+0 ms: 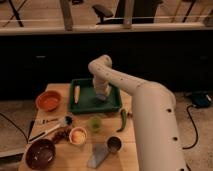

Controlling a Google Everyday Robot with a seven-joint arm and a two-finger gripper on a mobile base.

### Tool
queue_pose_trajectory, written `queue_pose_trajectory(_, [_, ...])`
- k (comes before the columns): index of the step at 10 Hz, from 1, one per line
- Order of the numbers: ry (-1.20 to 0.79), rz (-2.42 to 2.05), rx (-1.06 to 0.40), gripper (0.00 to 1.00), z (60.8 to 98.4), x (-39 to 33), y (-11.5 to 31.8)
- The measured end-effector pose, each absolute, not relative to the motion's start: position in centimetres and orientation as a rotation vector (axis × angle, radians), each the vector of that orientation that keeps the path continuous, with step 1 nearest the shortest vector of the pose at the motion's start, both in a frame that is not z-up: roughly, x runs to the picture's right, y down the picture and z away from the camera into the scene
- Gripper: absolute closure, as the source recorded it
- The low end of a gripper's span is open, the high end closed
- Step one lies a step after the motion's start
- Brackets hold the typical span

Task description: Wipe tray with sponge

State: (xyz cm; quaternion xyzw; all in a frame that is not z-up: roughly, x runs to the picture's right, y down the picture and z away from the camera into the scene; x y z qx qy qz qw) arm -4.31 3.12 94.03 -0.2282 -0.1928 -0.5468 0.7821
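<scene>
The dark green tray (85,103) lies at the back of the wooden table. My white arm reaches over it from the right, and my gripper (102,94) points down into the tray's right half. A small pale block, the sponge (102,97), shows at the gripper's tip against the tray floor. A long yellow corn cob (76,93) lies along the tray's left side.
An orange bowl (48,100) stands left of the tray. A green pepper (123,119) lies to its front right. In front are a small green cup (95,122), a cup with orange contents (78,135), a dark brown bowl (40,153), a grey-blue oblong piece (98,155), a metal cup (114,144) and utensils (47,128).
</scene>
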Motion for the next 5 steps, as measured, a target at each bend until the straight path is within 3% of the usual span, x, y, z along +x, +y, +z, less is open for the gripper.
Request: queue_pose_trajectory(5, [-0.495,-1.272,-0.488,1.00,91.3,-6.2,7.7])
